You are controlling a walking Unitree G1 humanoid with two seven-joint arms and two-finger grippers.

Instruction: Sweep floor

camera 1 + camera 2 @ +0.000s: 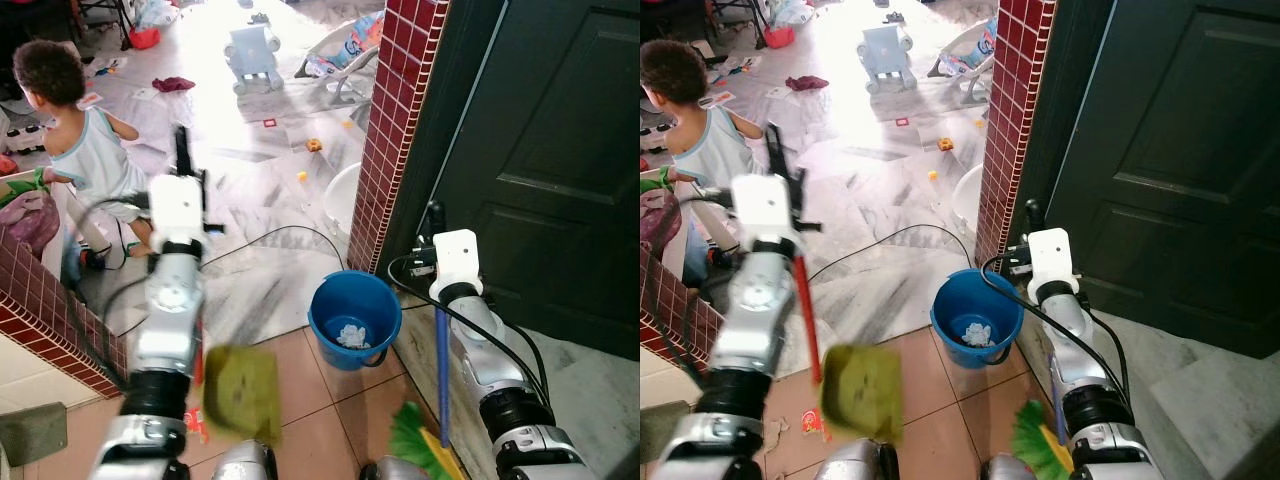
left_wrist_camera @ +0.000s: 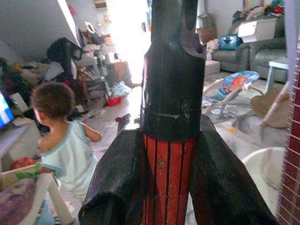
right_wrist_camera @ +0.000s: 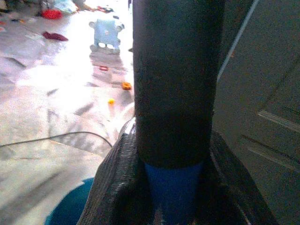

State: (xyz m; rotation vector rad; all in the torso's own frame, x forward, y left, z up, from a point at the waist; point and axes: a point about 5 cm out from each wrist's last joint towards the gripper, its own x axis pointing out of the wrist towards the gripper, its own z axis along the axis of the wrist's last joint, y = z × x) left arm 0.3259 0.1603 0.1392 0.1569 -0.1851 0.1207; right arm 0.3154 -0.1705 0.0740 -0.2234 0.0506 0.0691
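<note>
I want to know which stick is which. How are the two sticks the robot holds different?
The dustpan has a red stick, the broom a blue one. The left end effector holds the dustpan, the right end effector the broom. Both sticks have black tops.

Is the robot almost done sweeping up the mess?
Not nearly. Ready: the left tool grips the red dustpan handle, the right tool grips the blue broom handle. Some rubbish sits in the blue bucket. Left: a red wrapper by the dustpan.

arms: silver, jointed | wrist blocks: white, boxy | cables: black loops | left hand (image 2: 168,187), right hand (image 3: 171,187): black fingers
</note>
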